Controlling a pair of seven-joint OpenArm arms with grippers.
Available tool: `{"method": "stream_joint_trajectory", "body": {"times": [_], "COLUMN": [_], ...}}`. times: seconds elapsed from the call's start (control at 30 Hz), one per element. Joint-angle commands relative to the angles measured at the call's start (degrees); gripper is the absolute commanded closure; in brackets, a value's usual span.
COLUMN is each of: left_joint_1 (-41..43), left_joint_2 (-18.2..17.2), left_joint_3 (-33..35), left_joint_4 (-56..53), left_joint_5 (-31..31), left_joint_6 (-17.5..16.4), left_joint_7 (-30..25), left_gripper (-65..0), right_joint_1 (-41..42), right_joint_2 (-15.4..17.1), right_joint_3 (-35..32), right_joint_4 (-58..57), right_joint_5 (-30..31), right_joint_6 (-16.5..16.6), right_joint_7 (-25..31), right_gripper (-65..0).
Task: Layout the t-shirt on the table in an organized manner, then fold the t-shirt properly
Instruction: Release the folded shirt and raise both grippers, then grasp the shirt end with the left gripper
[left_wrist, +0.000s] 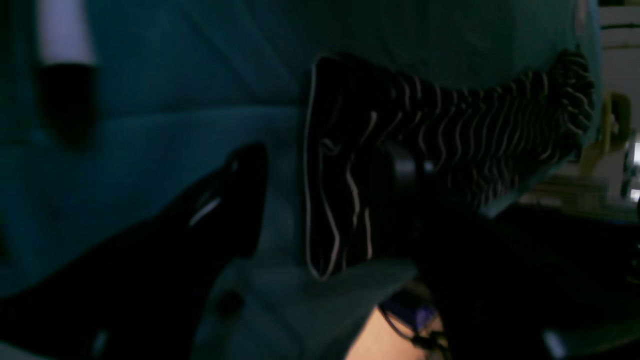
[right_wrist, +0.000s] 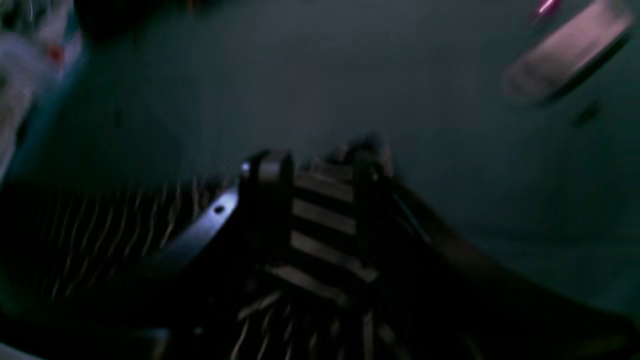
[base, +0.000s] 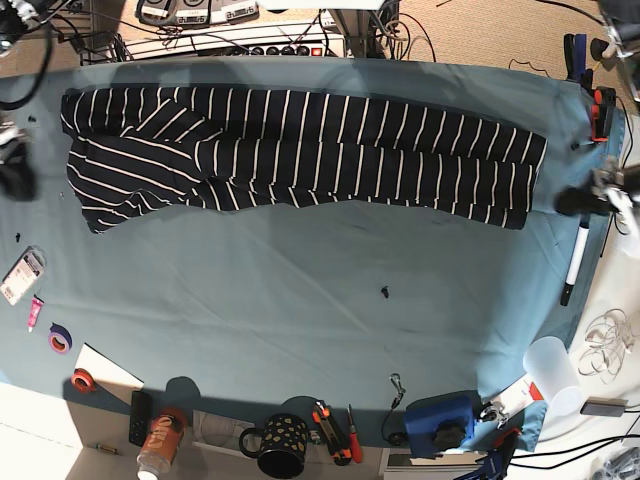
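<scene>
currently one t-shirt (base: 300, 155) is laid in a long folded band along the far side of the bench (base: 300, 300), a sleeve doubled over at one end, likely staged for the next fold. left gripper (left_wrist: 320, 200) is seen partly open in the wrist view, striped cloth visible between the fingers (left_wrist: 245, 195) but not pinched. right gripper (right_wrist: 315, 175) is parted around stripes; whether cloth is gripped cannot be told. two grippers, one shirt.

Your base view looks straight down on the table (base: 300, 300); both wrist views see its cloth from well above, sharing the t-shirt (base: 300, 150).
</scene>
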Motion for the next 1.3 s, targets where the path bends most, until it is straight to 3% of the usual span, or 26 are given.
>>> {"method": "stream_joint_trajectory", "body": {"times": [0.0,0.23,0.5,0.8,1.03,1.27], "left_joint_1": [-0.96,-1.09,-0.59,3.87,7.17,7.17], "left_joint_2": [-2.21,-3.41,-3.91,2.27,8.17,13.00], "left_joint_3": [-1.77,-11.67,-11.85,-11.85,-11.85,-8.92], "left_joint_4": [0.87,0.87,1.01,8.26,18.08,18.43], "left_joint_5": [-2.27,-3.17,-3.13,-2.54,7.72,14.88], "left_joint_6": [-0.35,-0.83,-1.88,-2.32,-2.27,-0.55], "left_joint_7": [-0.42,-0.42,-0.42,-0.42,-0.42,-0.42], "left_gripper": [-33.5,-33.5,-33.5,-33.5,-33.5,-33.5], "right_joint_1": [0.70,0.33,0.35,0.35,0.35,0.37], "right_joint_2": [1.81,3.96,3.82,3.80,3.67,3.67], "right_joint_3": [1.68,3.21,3.04,-4.61,-13.03,-14.36], "right_joint_4": [0.74,0.68,0.63,0.61,0.61,0.63], "right_joint_5": [1.53,-9.05,-14.43,-17.64,-25.40,-25.75], "right_joint_6": [0.03,0.03,-0.48,-0.59,-2.34,-2.56], "right_joint_7": [1.25,1.25,1.25,1.25,1.25,2.34], "right_gripper": [-20.8,-20.8,-20.8,-20.8,-20.8,-20.8]}}
